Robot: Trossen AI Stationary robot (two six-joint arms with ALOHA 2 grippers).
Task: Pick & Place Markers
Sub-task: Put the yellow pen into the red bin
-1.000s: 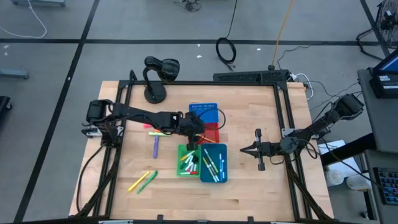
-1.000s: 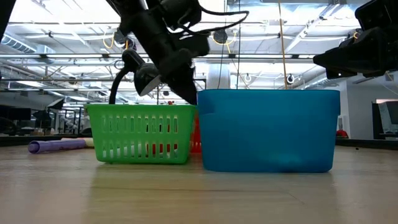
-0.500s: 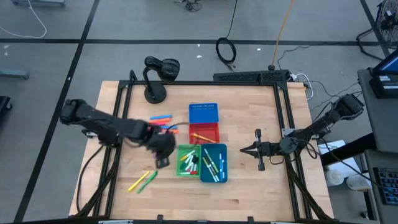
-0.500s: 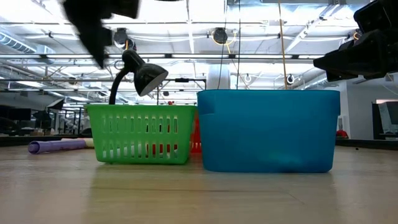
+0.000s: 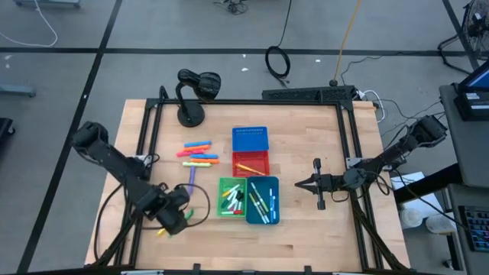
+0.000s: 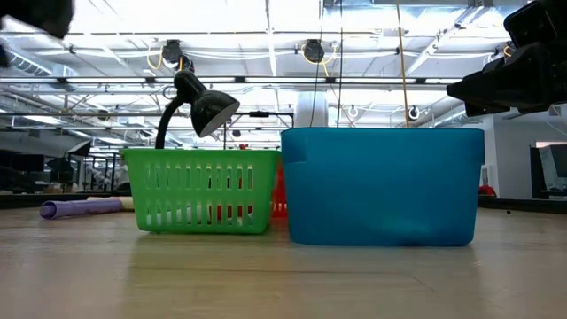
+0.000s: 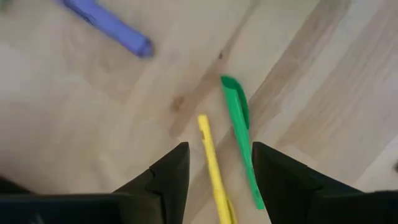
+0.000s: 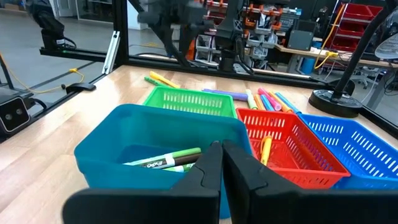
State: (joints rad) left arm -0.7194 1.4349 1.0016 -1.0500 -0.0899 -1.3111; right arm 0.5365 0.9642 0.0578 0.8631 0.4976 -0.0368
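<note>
My left gripper (image 5: 172, 216) hovers over the table's near left part, open. In the left wrist view its fingers (image 7: 177, 168) stand on either side of a yellow marker (image 7: 211, 165) that lies flat on the wood; a green marker (image 7: 239, 130) lies beside it, nearer the other finger. A purple marker (image 7: 109, 25) lies farther off (image 5: 191, 177). Orange, pink and yellow markers (image 5: 199, 153) lie left of the bins. More markers lie in the green bin (image 5: 231, 197) and the teal bin (image 5: 263, 200). My right gripper (image 5: 298, 184) waits right of the teal bin, shut.
A blue bin (image 5: 250, 140) and a red bin (image 5: 252, 163) stand behind the green and teal ones. A black desk lamp (image 5: 191, 92) stands at the far left. A black frame (image 5: 145, 137) runs along the table's edges. Bare wood lies along the near edge.
My left gripper has swung from above the red and green bins toward the table's near left, past the purple marker, and now hangs over the yellow and green markers. The right arm has kept still.
</note>
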